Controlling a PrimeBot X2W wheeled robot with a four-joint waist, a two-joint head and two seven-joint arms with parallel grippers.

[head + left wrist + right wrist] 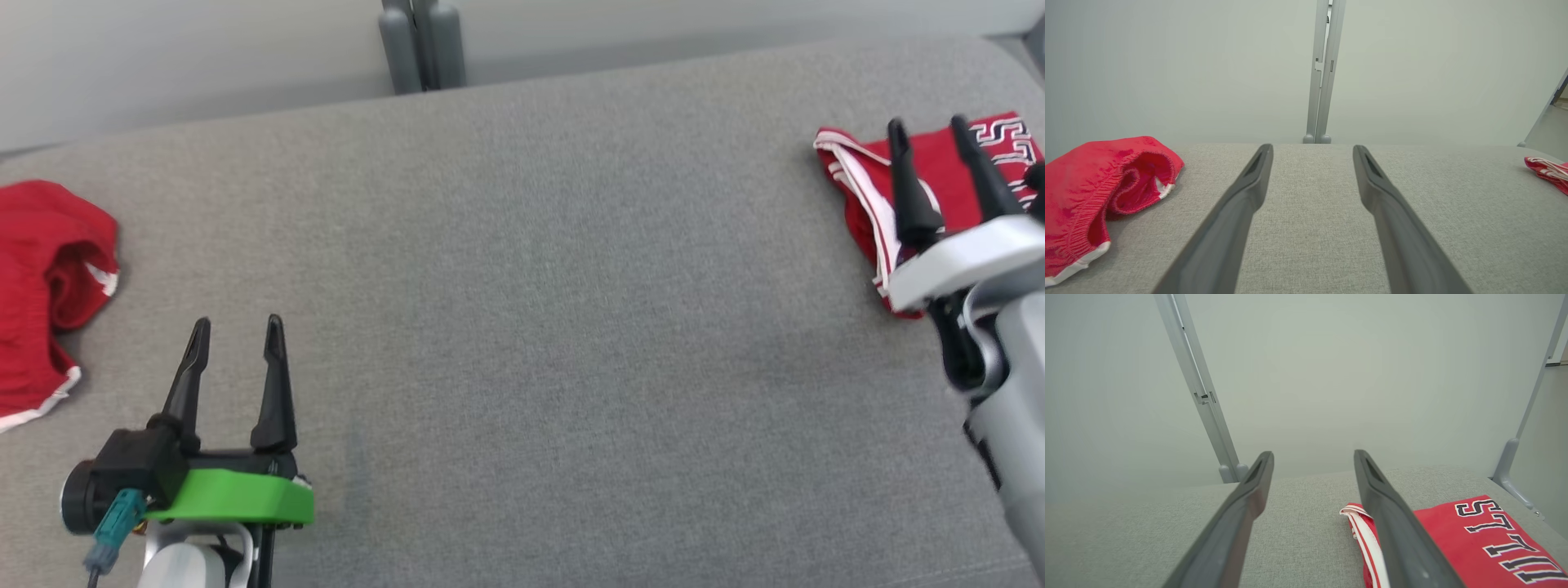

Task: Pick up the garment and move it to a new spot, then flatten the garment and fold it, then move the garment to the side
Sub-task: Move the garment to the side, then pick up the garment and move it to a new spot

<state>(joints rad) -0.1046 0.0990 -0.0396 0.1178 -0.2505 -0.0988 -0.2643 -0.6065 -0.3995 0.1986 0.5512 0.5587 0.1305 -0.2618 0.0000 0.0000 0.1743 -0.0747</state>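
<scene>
A folded red garment (939, 171) with white trim and black-and-white lettering lies flat at the far right of the grey fabric surface (531, 286). The garment (1474, 543) is also in the right wrist view, and its edge (1549, 171) shows in the left wrist view. My right gripper (927, 124) hovers over its left part, open and holding nothing. In the right wrist view that gripper (1313, 454) has one finger crossing the garment's trimmed edge. My left gripper (237, 321) is open and empty at the lower left, and its fingers (1312, 147) point across bare fabric.
A second red garment (41, 269), crumpled with an elastic waistband (1094, 183), lies at the far left edge. A grey post (420, 41) stands behind the surface's back edge against a pale wall. A second post (1515, 457) stands at the right end.
</scene>
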